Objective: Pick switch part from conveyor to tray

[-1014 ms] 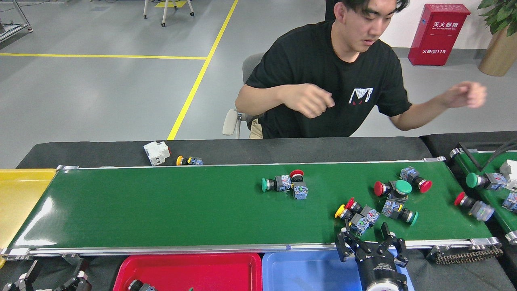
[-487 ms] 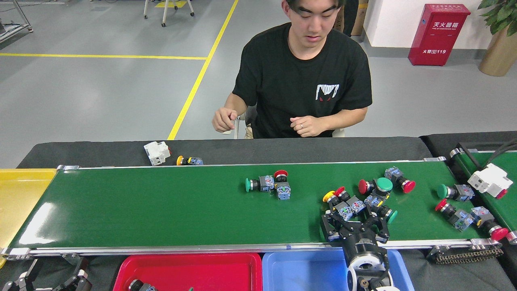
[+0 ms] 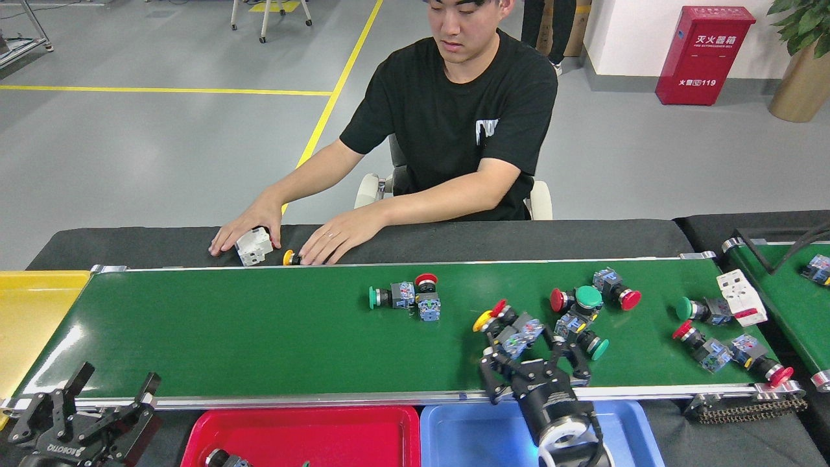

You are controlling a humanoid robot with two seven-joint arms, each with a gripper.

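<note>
Head view: long green conveyor (image 3: 259, 337) spans the frame, trays along its near edge.
Left gripper (image 3: 107, 397): off the near left corner of the conveyor, fingers spread wide, nothing between them.
Yellow tray (image 3: 32, 311): butts the conveyor's left end.
Red tray (image 3: 311, 434): below the near rail, left of centre; a dark part lies at its near edge.
Person's hands: one (image 3: 243, 228) on a white block (image 3: 253, 246), the other (image 3: 337, 237) by a yellow-capped part (image 3: 290, 258), both on the black strip past the far rail.
Switch parts, mid-belt: green-capped and red-capped pair (image 3: 405, 296) touching.
Right gripper (image 3: 535, 363): at the near edge, right of centre, fingers around a yellow/red-capped cluster (image 3: 509, 327); cannot tell whether it grips.
Blue tray (image 3: 480, 434): beneath that arm.
Right end of the conveyor: more parts scattered (image 3: 713, 331).
</note>
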